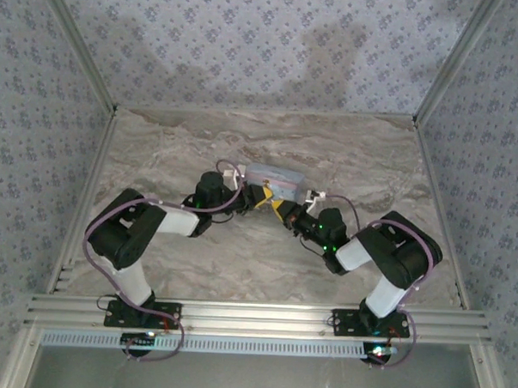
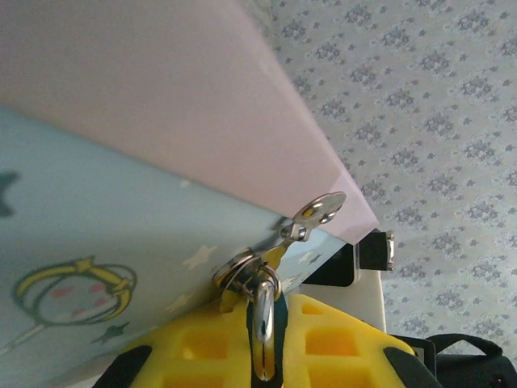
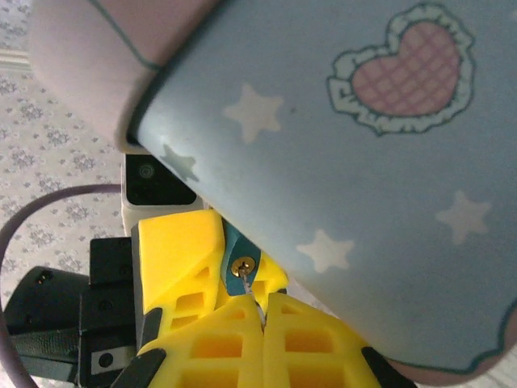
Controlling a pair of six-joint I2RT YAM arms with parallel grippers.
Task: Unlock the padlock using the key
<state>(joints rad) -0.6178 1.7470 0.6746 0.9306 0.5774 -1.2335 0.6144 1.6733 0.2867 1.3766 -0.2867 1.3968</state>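
- The left gripper (image 2: 260, 315) has its yellow fingers pressed on the padlock (image 3: 233, 242), whose chrome shackle (image 2: 260, 327) stands in the gap between them.
- In the right wrist view the teal lock body sits wedged against the lower edge of the tin (image 3: 363, 186), brass keyhole facing the camera.
- The right gripper (image 3: 258, 305) has its fingers closed together, pinching the key (image 3: 246, 284) – a thin metal blade whose tip reaches the keyhole.
- A metal ring (image 2: 241, 271) hangs at the shackle, and a flat metal tab (image 2: 321, 210) juts from it just beside the tin's corner edge.
- Room is tight here: both sets of fingers crowd the tin's pale blue face, touching or just beside it.
- From above, the two arms meet mid-counter at the tin's near long edge – the marble counter (image 1: 158, 138) lies open behind it and out to both side walls.
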